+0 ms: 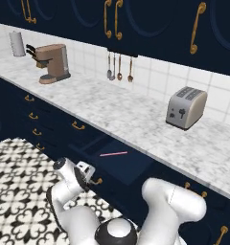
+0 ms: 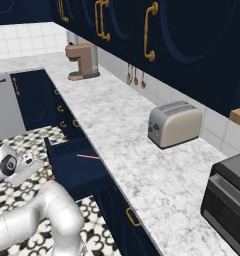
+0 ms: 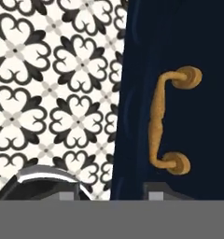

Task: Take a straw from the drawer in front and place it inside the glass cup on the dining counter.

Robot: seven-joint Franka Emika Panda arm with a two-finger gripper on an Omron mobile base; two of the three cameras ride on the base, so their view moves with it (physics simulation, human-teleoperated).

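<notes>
Left base view: the drawer [image 1: 118, 165] is seen pulled out beneath the marble worktop [image 1: 136, 119], and one straw [image 1: 113, 154] is seen lying flat inside it, near the back of the open tray, pink against the navy floor. The gripper [image 1: 88, 173] is held low in front of the drawer face, just beside the brass handle [image 3: 163, 122], which is seen close up in the hand view with the patterned floor [image 3: 53, 93] beside it. The gripper is open; only its dark tips are glimpsed at the bottom edge of the hand view, and nothing is seen held between them. The straw is judged to be very light, stiff and thin, and likely to roll or skid on the smooth drawer floor if nudged. It is best taken near its middle, with the fingers set across its length, so that it is not tipped when lifted. A gentle squeeze is advised, since so slender a tube could be pinched flat or flicked away. One straw is counted, one open drawer, one toaster [image 1: 186, 107] and one coffee machine [image 1: 53, 62] on the worktop, and three utensils [image 1: 119, 67] hanging on the tiled wall.
</notes>
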